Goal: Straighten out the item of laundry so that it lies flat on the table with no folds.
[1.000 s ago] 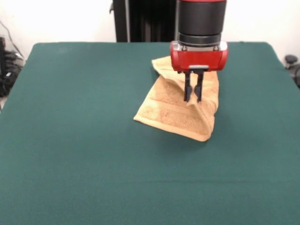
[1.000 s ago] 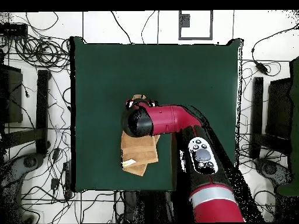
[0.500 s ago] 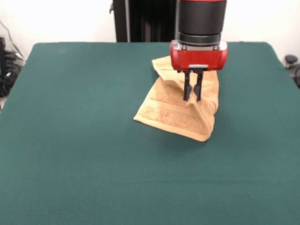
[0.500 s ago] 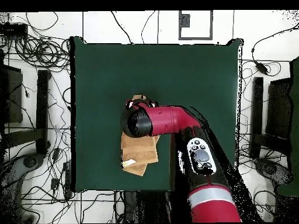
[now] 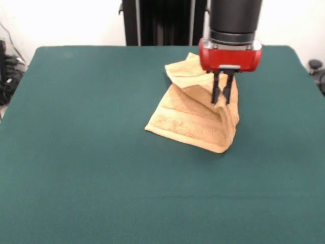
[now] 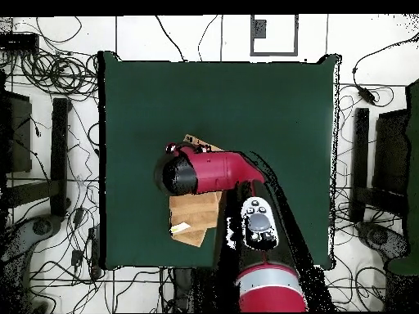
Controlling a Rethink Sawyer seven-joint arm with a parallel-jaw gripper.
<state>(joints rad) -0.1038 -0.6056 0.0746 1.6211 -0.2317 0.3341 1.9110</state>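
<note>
Green bench is bearing a soft, limp towel; narrow fingers are pinching its raised fold, seemingly.

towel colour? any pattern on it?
Orange-tan towel, plain apart from woven border bands across it. Front view shows it best.

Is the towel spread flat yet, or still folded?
Still folded: the towel lies doubled and bunched, a crease rising under the gripper, covering little of the table.
</note>
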